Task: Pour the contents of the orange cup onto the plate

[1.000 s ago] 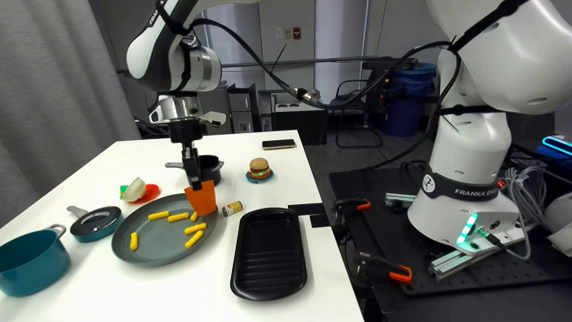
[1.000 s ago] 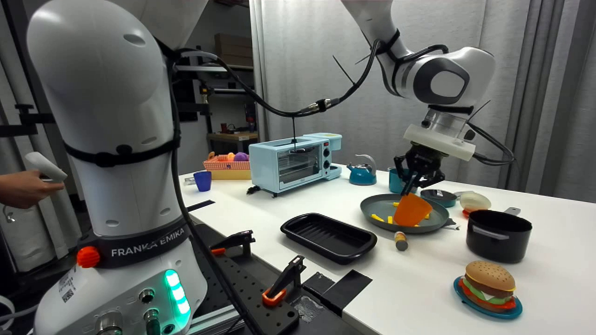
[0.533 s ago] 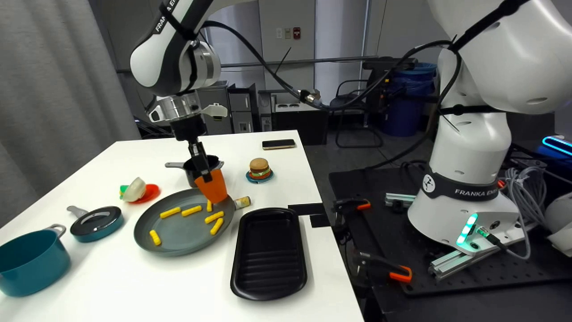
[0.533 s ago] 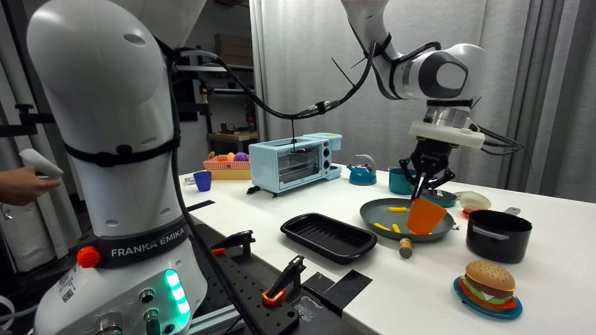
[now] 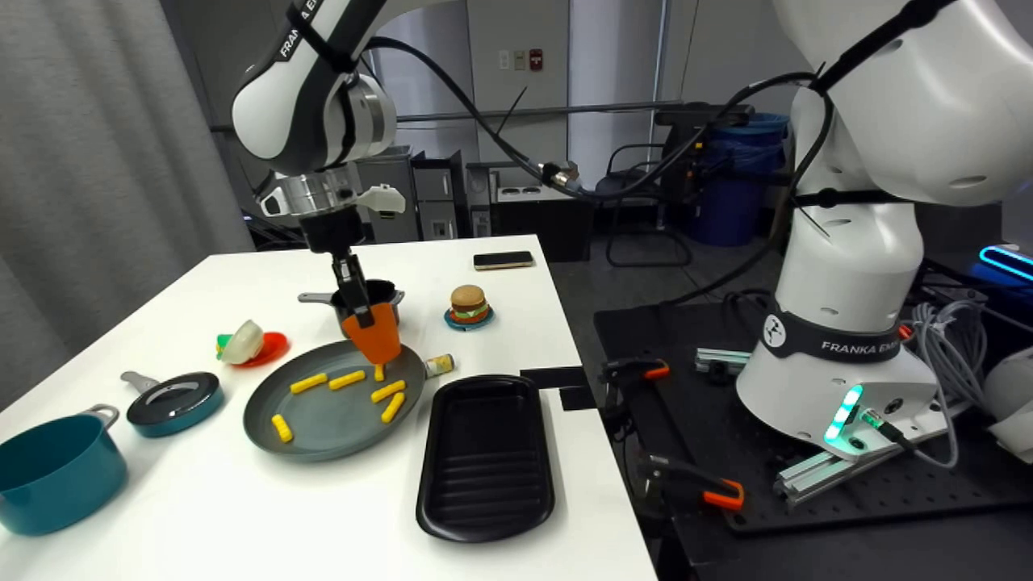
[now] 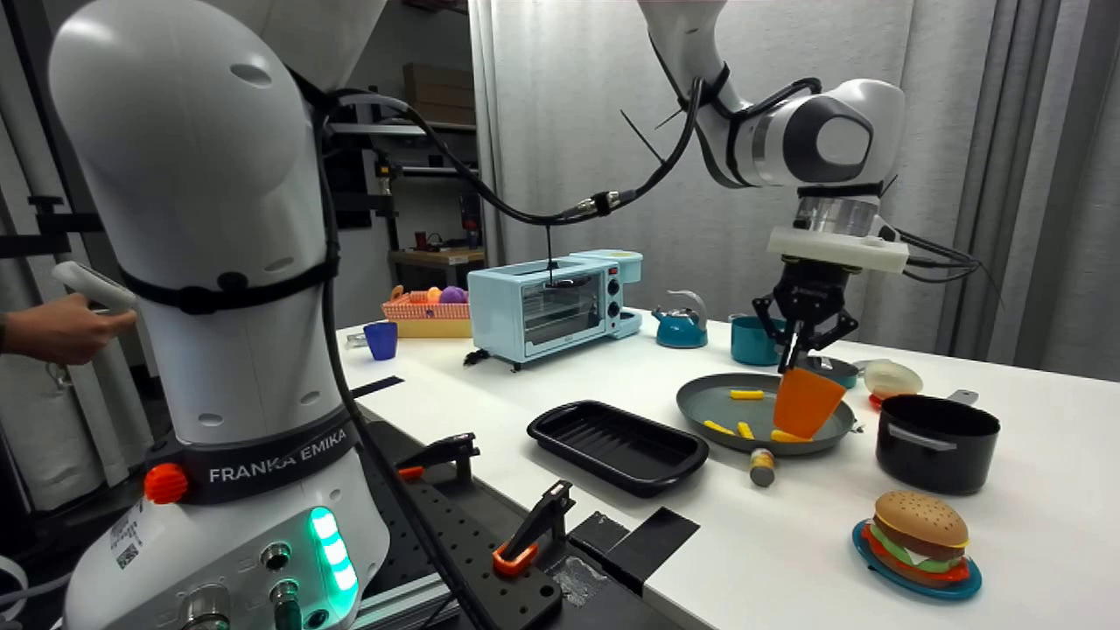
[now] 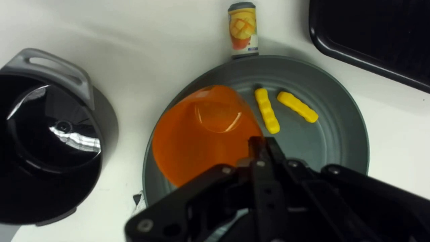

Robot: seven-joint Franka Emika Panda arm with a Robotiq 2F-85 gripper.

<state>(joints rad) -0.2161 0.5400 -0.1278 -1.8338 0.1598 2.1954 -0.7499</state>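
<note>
My gripper (image 5: 361,321) is shut on the wall of the orange cup (image 5: 378,335), with one finger inside it, as the wrist view shows (image 7: 215,144). The cup is tilted, above the near-pot side of the plate; whether it touches the plate I cannot tell. No pieces show in the part of its inside that is visible. Several yellow stick pieces (image 5: 347,380) lie spread on the grey-green plate (image 5: 331,424); two show in the wrist view (image 7: 267,111). In an exterior view the cup (image 6: 807,402) hides part of the plate (image 6: 713,398).
A small can (image 5: 440,365) lies against the plate's rim. The black tray (image 6: 617,446) is beside it. A black pot (image 7: 107,117) stands close to the cup. A toy burger (image 5: 468,300), a teal pot (image 5: 60,476) and a teal pan (image 5: 173,403) stand around.
The plate with its pieces has slid towards the robot base, and the small can has shifted with it. Since half a second ago the cup has moved slightly and tilts a little differently.
</note>
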